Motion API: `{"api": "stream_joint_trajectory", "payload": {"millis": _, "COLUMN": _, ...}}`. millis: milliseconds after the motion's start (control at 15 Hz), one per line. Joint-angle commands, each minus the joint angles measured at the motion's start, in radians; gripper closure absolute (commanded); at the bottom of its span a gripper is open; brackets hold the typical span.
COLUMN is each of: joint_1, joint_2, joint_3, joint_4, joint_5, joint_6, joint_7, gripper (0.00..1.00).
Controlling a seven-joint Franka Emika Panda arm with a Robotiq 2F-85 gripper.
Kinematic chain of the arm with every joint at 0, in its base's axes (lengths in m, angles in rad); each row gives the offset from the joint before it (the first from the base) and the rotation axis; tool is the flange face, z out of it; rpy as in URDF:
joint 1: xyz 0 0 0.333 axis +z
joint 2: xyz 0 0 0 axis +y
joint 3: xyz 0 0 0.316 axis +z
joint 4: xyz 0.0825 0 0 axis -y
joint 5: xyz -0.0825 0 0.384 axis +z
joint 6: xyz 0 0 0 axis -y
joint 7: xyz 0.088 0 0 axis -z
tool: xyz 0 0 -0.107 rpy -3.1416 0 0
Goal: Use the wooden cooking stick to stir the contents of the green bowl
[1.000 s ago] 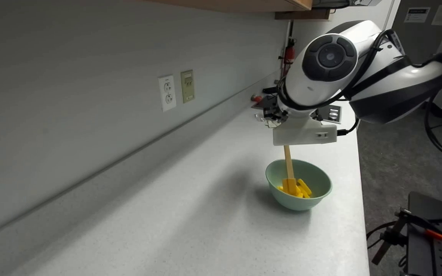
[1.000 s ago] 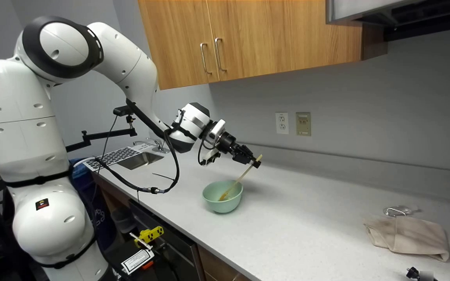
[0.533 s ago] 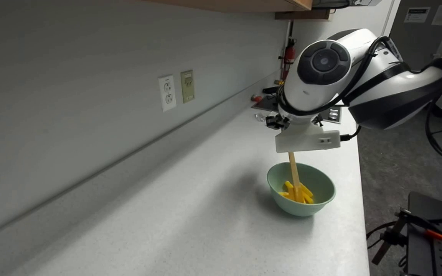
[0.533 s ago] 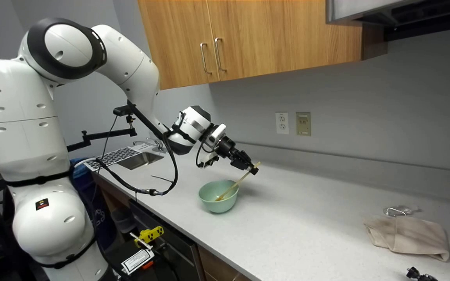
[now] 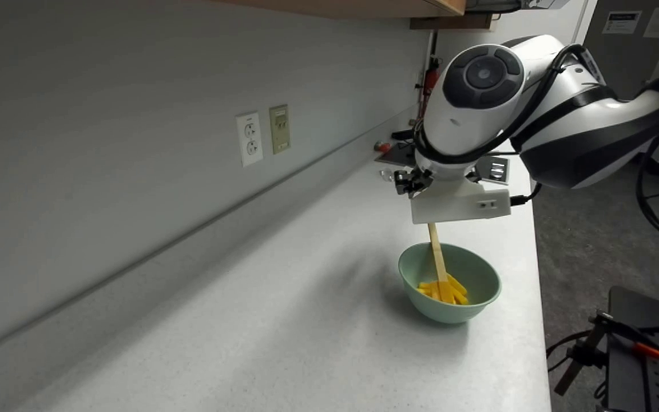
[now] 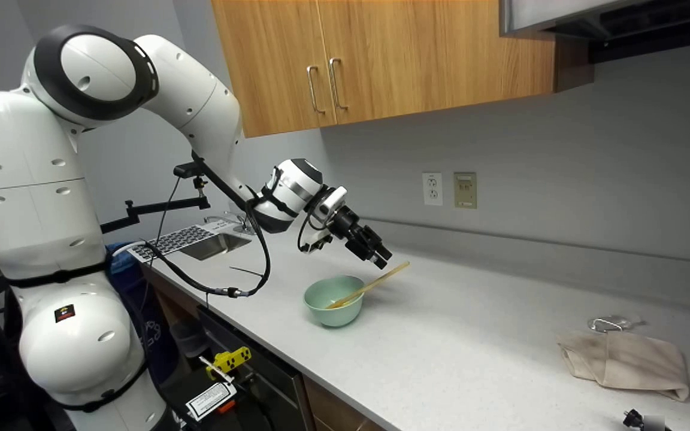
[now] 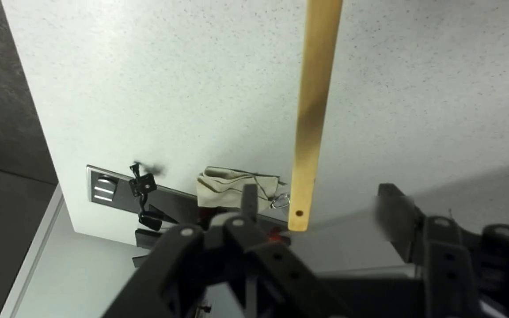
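My end effector hangs with fingers apart near the stick, which leans over the rim of the bowl into yellow pieces.

Looking along the back edge of the pale speckled bench, meeting plain grey wall all the way, with a white outlet and an olive plate side by side above and soft shadow lying below. Up over that same edge in an exterior view, on to wood-grained cupboards and a metal hood; now down past the front edge to dark grey floor, and out beyond the far front corner to a dark door with pale papers on it.
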Motion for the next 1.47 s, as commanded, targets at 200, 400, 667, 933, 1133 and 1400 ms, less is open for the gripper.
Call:
{"api": "stream_joint_trajectory", "payload": {"millis": 200, "joint_1": -0.004, "joint_2": -0.116, "joint_3": 0.006, "joint_4": -0.021, "joint_5": 0.264, "joint_6": 0.035, "joint_7": -0.322, "gripper": 0.0}}
{"api": "stream_joint_trajectory", "payload": {"millis": 400, "joint_1": -0.002, "joint_2": -0.172, "joint_3": 0.005, "joint_4": -0.024, "joint_5": 0.399, "joint_6": 0.005, "joint_7": -0.465, "gripper": 0.0}}
{"api": "stream_joint_trajectory", "payload": {"millis": 667, "joint_1": -0.003, "joint_2": -0.242, "joint_3": 0.005, "joint_4": -0.026, "joint_5": 0.561, "joint_6": -0.019, "joint_7": -0.598, "gripper": 0.0}}
{"api": "stream_joint_trajectory", "payload": {"millis": 933, "joint_1": -0.01, "joint_2": -0.315, "joint_3": 0.001, "joint_4": -0.045, "joint_5": 0.661, "joint_6": 0.023, "joint_7": -0.758, "gripper": 0.0}}
{"api": "stream_joint_trajectory", "payload": {"millis": 1133, "joint_1": -0.006, "joint_2": -0.358, "joint_3": 0.001, "joint_4": -0.059, "joint_5": 0.74, "joint_6": 0.03, "joint_7": -0.931, "gripper": 0.0}}
{"api": "stream_joint_trajectory", "payload": {"millis": 1400, "joint_1": -0.01, "joint_2": -0.413, "joint_3": 0.017, "joint_4": -0.091, "joint_5": 0.773, "joint_6": 0.03, "joint_7": -1.089, "gripper": 0.0}}
